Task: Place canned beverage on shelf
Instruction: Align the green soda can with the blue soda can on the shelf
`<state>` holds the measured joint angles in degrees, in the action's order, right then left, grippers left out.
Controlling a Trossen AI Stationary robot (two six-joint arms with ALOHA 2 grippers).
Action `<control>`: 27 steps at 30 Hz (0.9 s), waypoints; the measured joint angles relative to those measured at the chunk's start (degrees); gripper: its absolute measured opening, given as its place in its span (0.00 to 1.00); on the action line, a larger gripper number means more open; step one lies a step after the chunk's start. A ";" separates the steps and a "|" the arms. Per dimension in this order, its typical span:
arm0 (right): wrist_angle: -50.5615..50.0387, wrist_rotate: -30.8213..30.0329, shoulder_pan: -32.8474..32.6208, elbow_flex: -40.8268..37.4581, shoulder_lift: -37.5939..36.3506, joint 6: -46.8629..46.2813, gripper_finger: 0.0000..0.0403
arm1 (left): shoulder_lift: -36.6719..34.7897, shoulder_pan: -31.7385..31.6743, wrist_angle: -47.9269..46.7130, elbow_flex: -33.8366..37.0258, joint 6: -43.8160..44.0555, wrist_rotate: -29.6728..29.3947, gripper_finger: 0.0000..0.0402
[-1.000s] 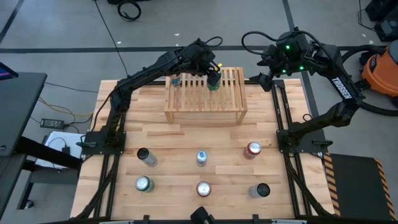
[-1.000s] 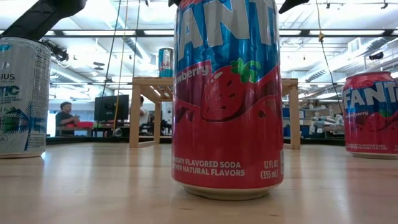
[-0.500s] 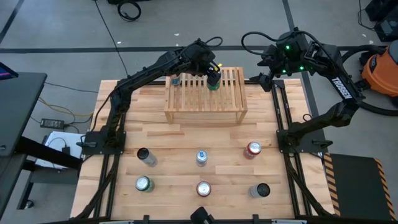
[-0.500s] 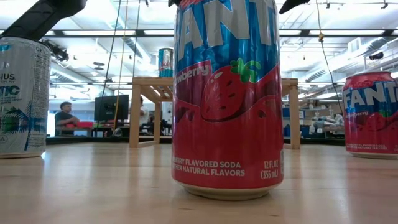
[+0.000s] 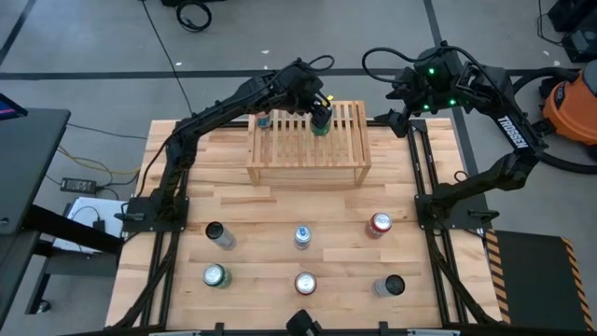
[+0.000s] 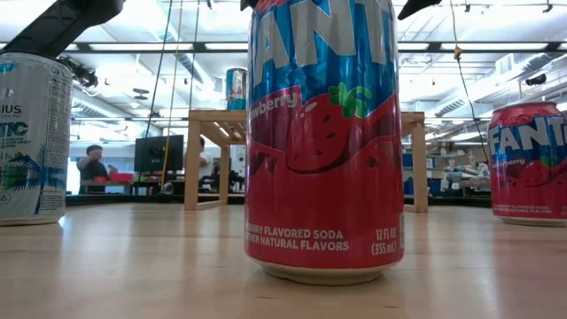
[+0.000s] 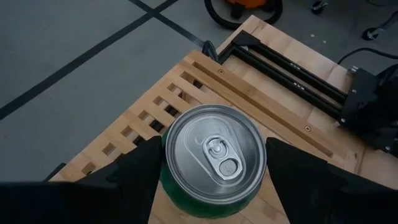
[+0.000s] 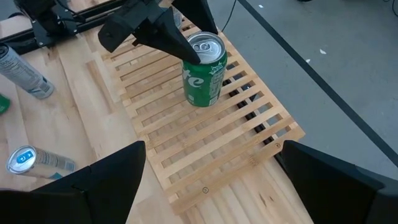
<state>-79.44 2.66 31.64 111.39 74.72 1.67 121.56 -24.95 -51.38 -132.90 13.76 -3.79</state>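
The light wood shelf (image 5: pixel 308 149) stands at the table's far middle. A green can (image 5: pixel 320 124) with a silver lid stands upright on its slatted top (image 8: pixel 205 137). My left gripper (image 5: pixel 320 114) is over it, shut on the can (image 7: pixel 214 155). A blue can (image 5: pixel 264 119) stands at the top's far left corner and also shows in the low view (image 6: pixel 236 89). My right gripper (image 5: pixel 403 101) hangs open and empty beyond the shelf's right end, its fingers wide apart in its wrist view (image 8: pixel 208 186). My left gripper pinches the green can's upper wall just below the rim (image 7: pixel 163 163) between its two fingers, one on each side. The fingers (image 8: pixel 177 43) come slanting down from the table's far left. The can stands upright with its base on the slats.
Several cans stand on the near half of the table: a black one (image 5: pixel 219 234), a slim blue one (image 5: pixel 302 236), red ones (image 5: pixel 380 224) (image 5: pixel 305 283), a green-white one (image 5: pixel 215 275), a dark one (image 5: pixel 391 286). A red Fanta can (image 6: pixel 323 142) fills the low view.
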 joint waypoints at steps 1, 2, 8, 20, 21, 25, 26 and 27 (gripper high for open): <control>0.00 0.00 -0.01 0.00 0.00 0.00 0.96 | 0.04 0.00 0.25 0.04 0.00 0.06 0.70; -0.01 0.00 -0.02 0.00 0.00 0.00 0.96 | 0.11 0.00 0.51 0.04 0.00 0.16 0.70; -0.07 0.00 -0.01 0.00 0.00 0.00 0.96 | 0.17 0.04 0.71 0.08 0.21 0.17 0.70; -0.42 0.00 -0.02 0.00 0.00 0.00 0.96 | 0.22 0.04 0.66 0.15 0.20 0.19 0.70; -0.49 0.00 0.00 0.00 0.00 0.00 0.96 | 0.22 0.04 0.64 0.15 0.21 0.20 0.70; -0.52 0.00 -0.02 0.00 0.00 0.00 0.96 | 0.26 0.15 0.31 0.15 0.22 0.21 0.69; -0.52 0.00 0.00 0.00 0.00 0.00 0.96 | 0.26 0.15 0.05 0.10 0.22 0.21 0.69; -0.52 0.00 -0.01 0.00 0.00 0.00 0.96 | 0.26 0.15 -0.41 0.00 0.24 0.21 0.69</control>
<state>-79.96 2.66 31.63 111.39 74.72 1.67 121.82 -24.80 -51.79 -132.89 14.00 -3.57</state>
